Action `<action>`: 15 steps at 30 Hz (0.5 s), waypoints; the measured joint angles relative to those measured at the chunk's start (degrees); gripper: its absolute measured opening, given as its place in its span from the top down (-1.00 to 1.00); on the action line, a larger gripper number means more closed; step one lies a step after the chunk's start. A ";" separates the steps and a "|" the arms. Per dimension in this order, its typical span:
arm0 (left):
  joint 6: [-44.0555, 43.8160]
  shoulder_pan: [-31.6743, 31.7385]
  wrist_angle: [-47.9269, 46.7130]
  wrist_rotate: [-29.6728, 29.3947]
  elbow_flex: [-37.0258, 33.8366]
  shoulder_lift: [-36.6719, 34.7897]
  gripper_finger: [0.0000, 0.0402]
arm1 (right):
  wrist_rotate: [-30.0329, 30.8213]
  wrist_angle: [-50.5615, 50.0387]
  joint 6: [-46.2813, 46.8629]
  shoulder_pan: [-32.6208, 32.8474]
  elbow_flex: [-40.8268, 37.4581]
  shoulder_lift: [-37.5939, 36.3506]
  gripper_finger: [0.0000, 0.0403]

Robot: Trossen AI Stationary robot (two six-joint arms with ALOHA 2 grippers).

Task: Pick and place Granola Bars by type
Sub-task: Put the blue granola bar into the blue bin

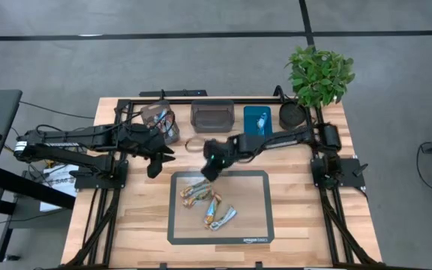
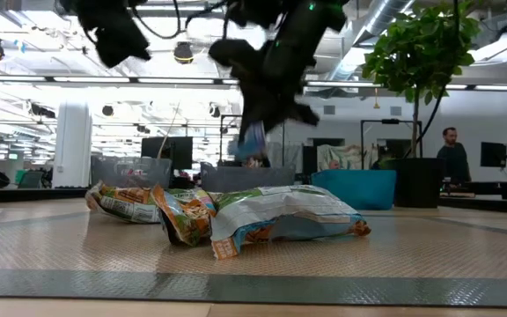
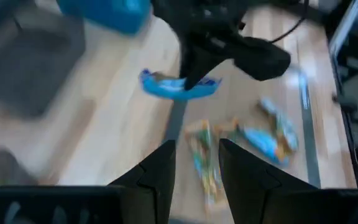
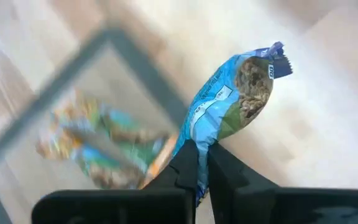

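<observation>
Right hand [image 4: 202,163] pinched shut on 1 end of a blue granola bar [image 4: 232,107], lifted just above the mat's [image 1: 255,238] far edge. The wrapper looks light, limp and slippery, best gripped at a crimped end. Left hand [image 3: 195,163], beside the mat, open and empty.
</observation>
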 joint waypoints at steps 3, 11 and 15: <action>0.60 0.00 6.12 -4.04 0.00 0.00 0.43 | 5.05 -0.09 -0.39 -1.77 0.10 -4.74 0.99; 5.04 0.18 17.93 -21.57 0.00 -0.02 0.43 | 18.38 -11.73 -0.39 -10.02 0.20 -11.65 0.99; 5.27 1.12 18.99 -24.19 0.00 -0.02 0.43 | 20.35 -20.16 -0.39 -14.70 0.18 -11.21 0.96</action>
